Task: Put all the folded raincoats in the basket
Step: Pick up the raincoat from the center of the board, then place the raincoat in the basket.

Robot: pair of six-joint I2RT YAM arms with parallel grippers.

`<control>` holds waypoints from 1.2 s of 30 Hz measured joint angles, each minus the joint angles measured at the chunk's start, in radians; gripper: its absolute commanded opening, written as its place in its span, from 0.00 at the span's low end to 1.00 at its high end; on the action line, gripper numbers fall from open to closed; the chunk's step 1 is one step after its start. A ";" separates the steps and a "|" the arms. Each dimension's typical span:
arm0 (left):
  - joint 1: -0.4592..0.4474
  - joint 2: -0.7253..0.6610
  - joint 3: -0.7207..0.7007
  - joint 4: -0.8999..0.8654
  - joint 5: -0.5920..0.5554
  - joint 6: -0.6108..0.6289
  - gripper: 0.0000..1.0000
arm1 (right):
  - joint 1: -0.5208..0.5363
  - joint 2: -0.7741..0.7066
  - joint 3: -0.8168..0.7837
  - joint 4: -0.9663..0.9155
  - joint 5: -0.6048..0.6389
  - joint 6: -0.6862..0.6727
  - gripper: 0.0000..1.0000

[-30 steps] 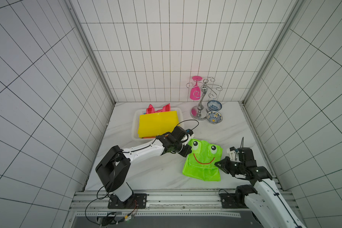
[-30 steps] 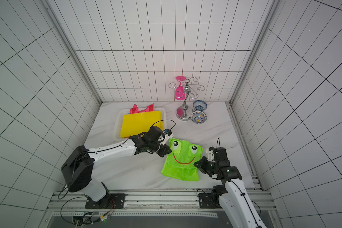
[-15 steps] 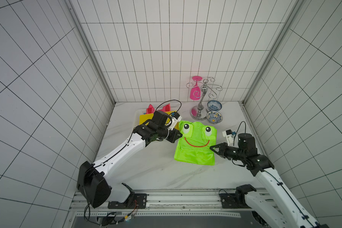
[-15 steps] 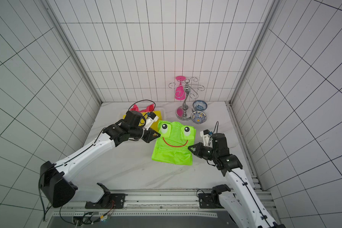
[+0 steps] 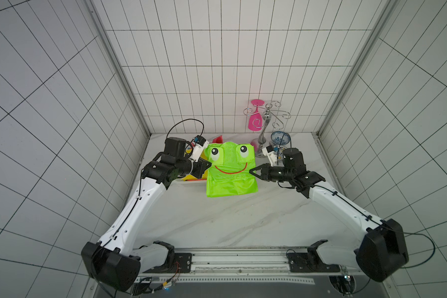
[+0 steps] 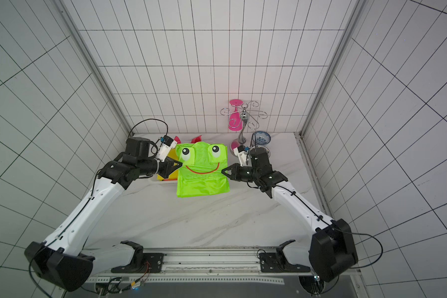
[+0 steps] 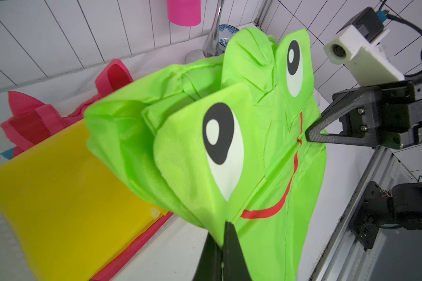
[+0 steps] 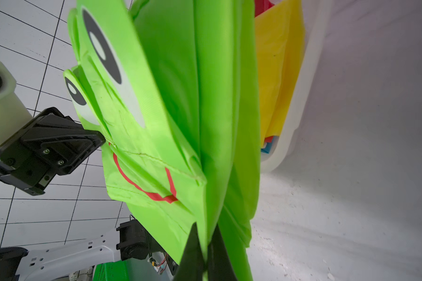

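One wrist view shows the basket (image 8: 300, 109) the raincoat (image 5: 230, 178) largely masks overhead.

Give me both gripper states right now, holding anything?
left gripper: shut on the green frog raincoat, pinching one side edge.
right gripper: shut on the same raincoat, pinching the opposite edge.
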 measured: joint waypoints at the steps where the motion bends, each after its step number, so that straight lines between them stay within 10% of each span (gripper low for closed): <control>1: 0.017 0.000 0.001 -0.001 0.003 0.012 0.00 | 0.006 0.027 0.022 0.010 0.000 0.000 0.00; 15: 0.246 0.121 0.008 0.098 0.024 0.141 0.00 | 0.082 0.429 0.366 0.087 0.045 -0.022 0.00; 36: 0.293 0.597 0.131 0.118 -0.026 0.260 0.00 | 0.093 0.756 0.517 0.072 0.087 0.046 0.00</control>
